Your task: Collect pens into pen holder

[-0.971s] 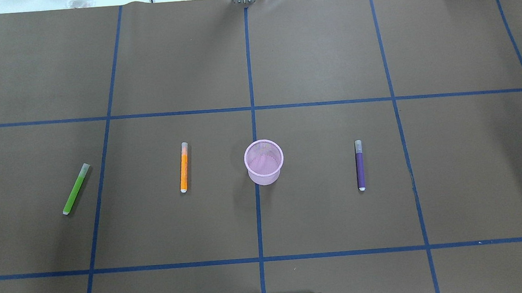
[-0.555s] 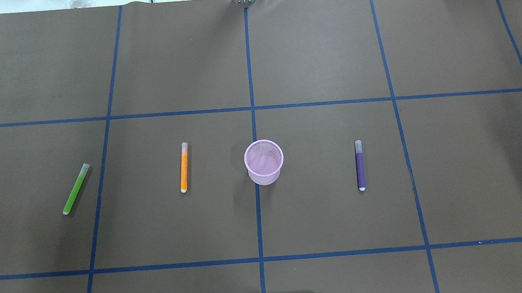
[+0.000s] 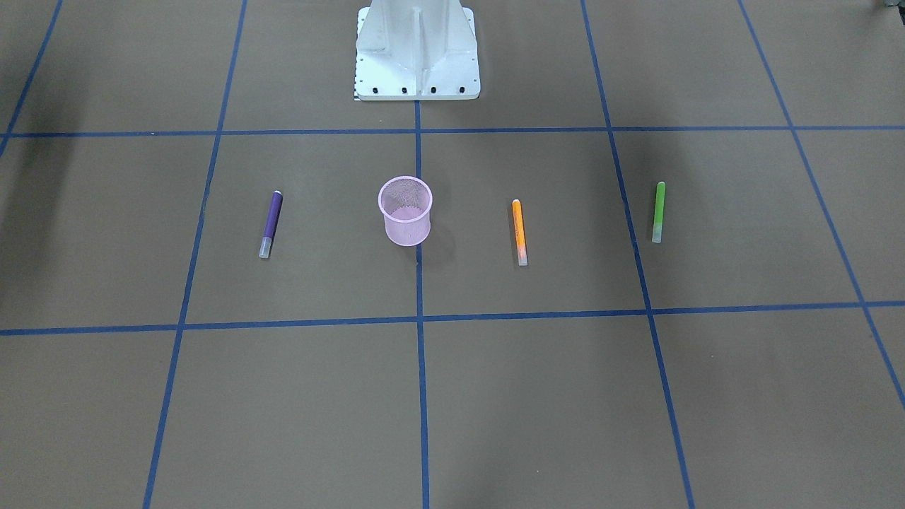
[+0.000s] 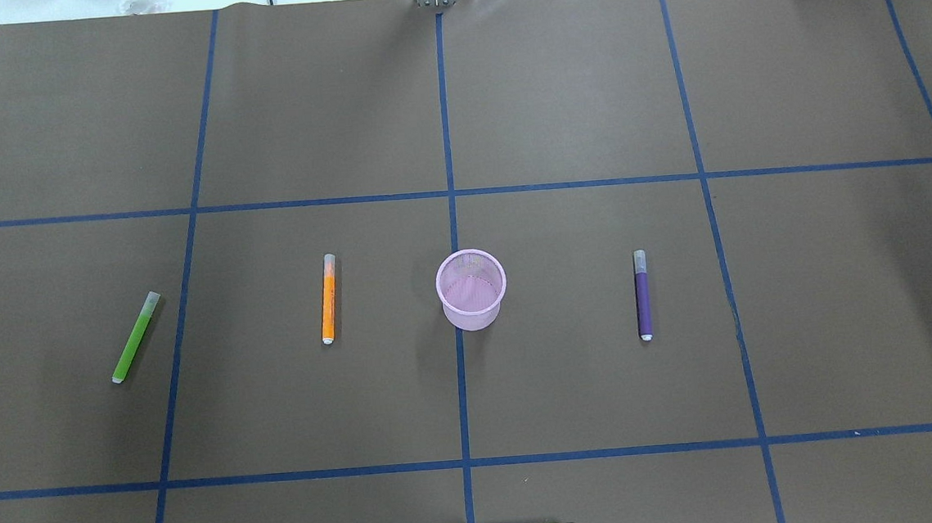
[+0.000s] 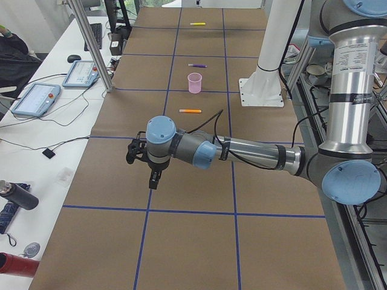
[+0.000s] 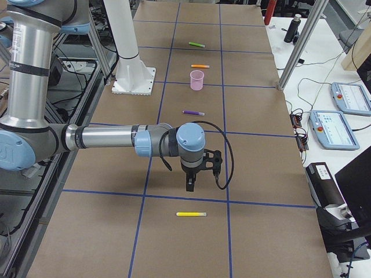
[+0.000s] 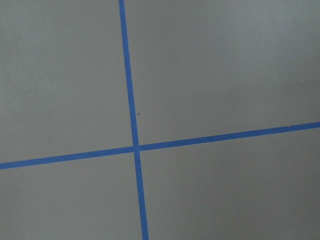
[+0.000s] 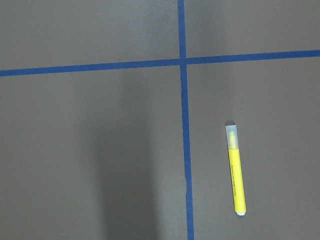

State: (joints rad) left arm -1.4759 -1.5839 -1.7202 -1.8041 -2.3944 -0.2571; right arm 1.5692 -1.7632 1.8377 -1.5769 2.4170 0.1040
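The pink mesh pen holder (image 4: 471,288) stands upright at the table's middle and looks empty. The orange pen (image 4: 327,298) and the green pen (image 4: 136,337) lie to its left, the purple pen (image 4: 642,294) to its right. The yellow pen (image 8: 236,170) lies flat far off on the right end, a little beyond my right gripper (image 6: 190,184), which hangs above the table. My left gripper (image 5: 151,175) hangs over the left end; its wrist view shows only tape lines. Both grippers show only in the side views, so I cannot tell whether they are open or shut.
Blue tape lines (image 4: 449,193) divide the brown table cover into squares. The robot's white base (image 3: 417,49) stands at the near middle edge. Side benches with teach pendants (image 6: 339,119) and metal posts (image 6: 295,52) flank the far side.
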